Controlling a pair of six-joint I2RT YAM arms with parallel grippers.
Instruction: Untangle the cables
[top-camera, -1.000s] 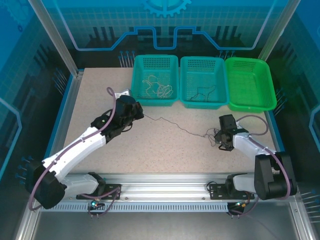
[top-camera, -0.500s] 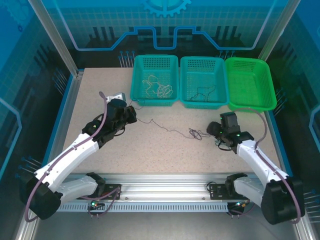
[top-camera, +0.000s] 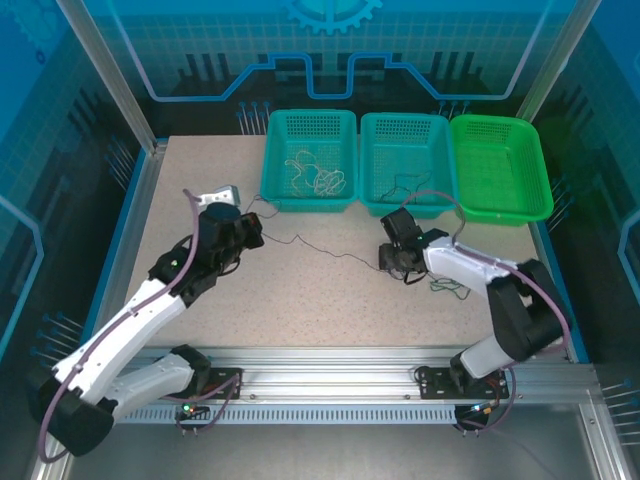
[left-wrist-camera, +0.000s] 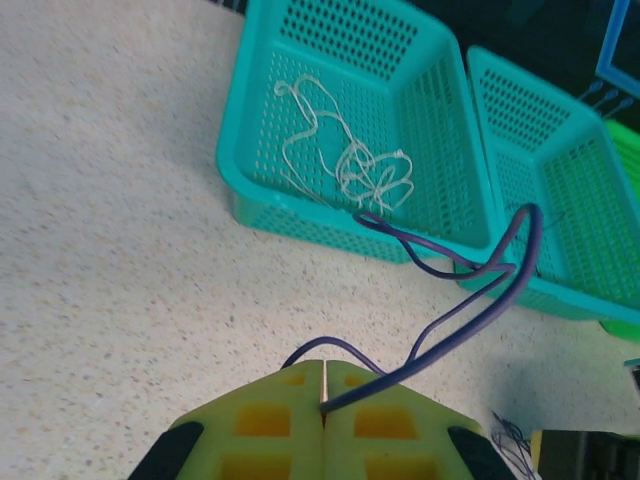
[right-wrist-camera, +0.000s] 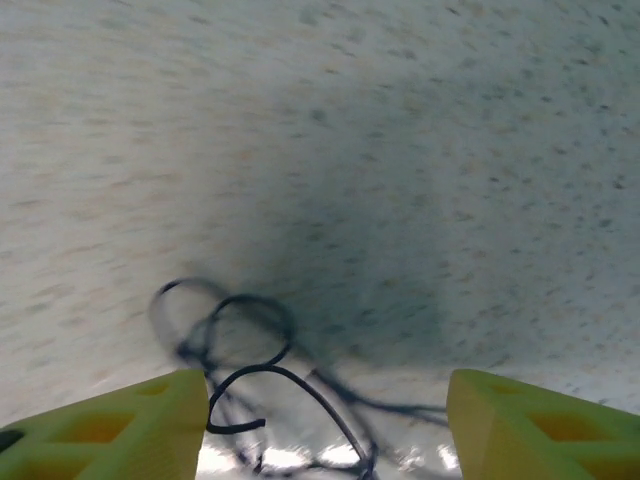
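My left gripper (left-wrist-camera: 325, 385) is shut on a dark purple cable (left-wrist-camera: 470, 310), which loops up toward the baskets. In the top view this gripper (top-camera: 256, 236) sits left of centre. The thin dark cable (top-camera: 325, 250) runs from it across the table to my right gripper (top-camera: 393, 264). In the right wrist view the right gripper (right-wrist-camera: 325, 405) is open, and blurred loops of dark cable (right-wrist-camera: 250, 345) lie on the table between its fingers. A small loose clump of cable (top-camera: 450, 288) lies to the right of it. Pale beige cables (left-wrist-camera: 345, 165) lie in the left teal basket (top-camera: 276, 185).
Three baskets stand in a row at the back: the left teal one, a middle teal basket (top-camera: 440, 205) holding a dark cable (top-camera: 408, 186), and a green basket (top-camera: 500, 210). The frame's uprights and blue walls border the table (top-camera: 200, 180).
My left gripper has drawn back to the left with the cable. My right arm has swung left from the table's right side to the centre. A small clump stays where it was.
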